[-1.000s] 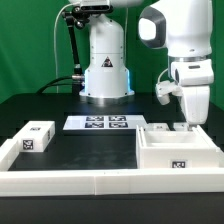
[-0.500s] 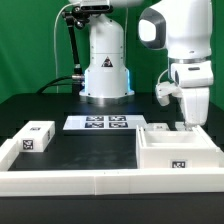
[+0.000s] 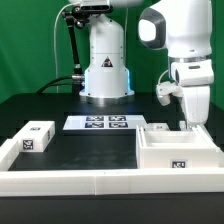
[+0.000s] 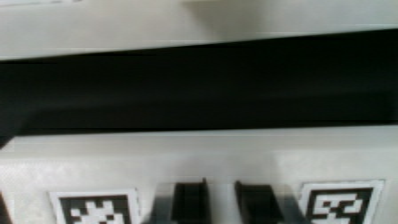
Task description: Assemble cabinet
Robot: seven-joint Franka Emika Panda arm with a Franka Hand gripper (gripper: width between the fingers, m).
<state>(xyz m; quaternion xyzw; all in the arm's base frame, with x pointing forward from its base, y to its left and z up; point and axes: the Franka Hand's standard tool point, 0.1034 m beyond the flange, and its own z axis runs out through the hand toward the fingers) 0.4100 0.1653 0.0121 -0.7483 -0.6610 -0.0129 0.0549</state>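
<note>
Scarcely moved, the gripper [image 3: 187, 124] is low behind the cabinet [image 3: 160, 158].

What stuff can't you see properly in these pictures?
1. The gripper: in the exterior view its tips are tiny against the far rim of the cabinet, so I cannot tell if it is open or shut.
2. Inside the cabinet: in the exterior view its own front wall hides most of it.
3. The tags: in the wrist view they are blurred and cut off by the picture's edge.
4. The small block: in the exterior view its tag is too small to read.
</note>
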